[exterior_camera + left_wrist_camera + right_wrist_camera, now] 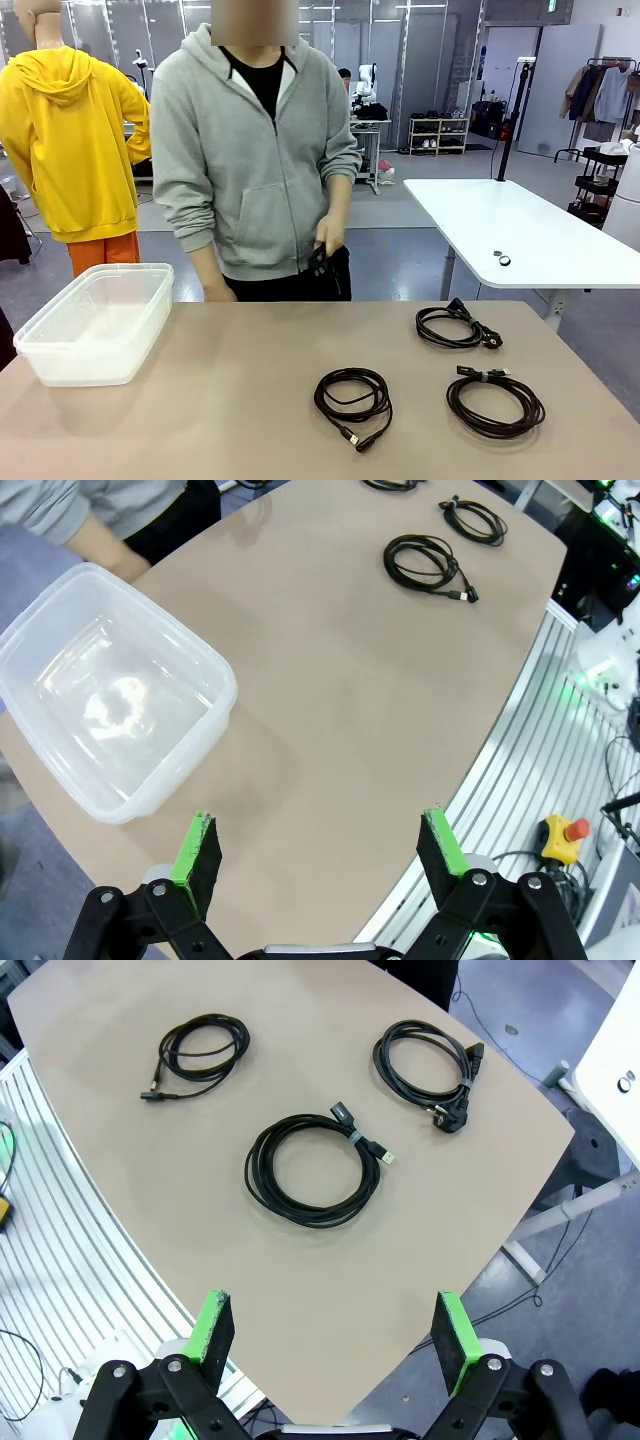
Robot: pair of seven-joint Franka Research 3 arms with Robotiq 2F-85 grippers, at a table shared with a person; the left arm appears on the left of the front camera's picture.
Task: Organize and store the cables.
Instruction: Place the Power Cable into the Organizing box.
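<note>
Three coiled black cables lie on the tan table: one with a plug end (458, 327) at the far right, one with a small tie (495, 400) at the near right, and one (353, 394) near the middle front. The right wrist view shows the same coils: plug cable (425, 1062), tied cable (313, 1169), third cable (203, 1050). My right gripper (333, 1328) hangs open above the table's edge, short of the tied cable. My left gripper (320, 848) is open over bare table beside the clear plastic bin (100, 690), with a cable (425, 564) far ahead.
The clear bin (97, 322) sits at the table's left. A person in a grey hoodie stands at the far edge, with a dark object in one hand (322, 258). A second white table (520, 230) stands behind on the right. Bare tabletop lies between bin and cables.
</note>
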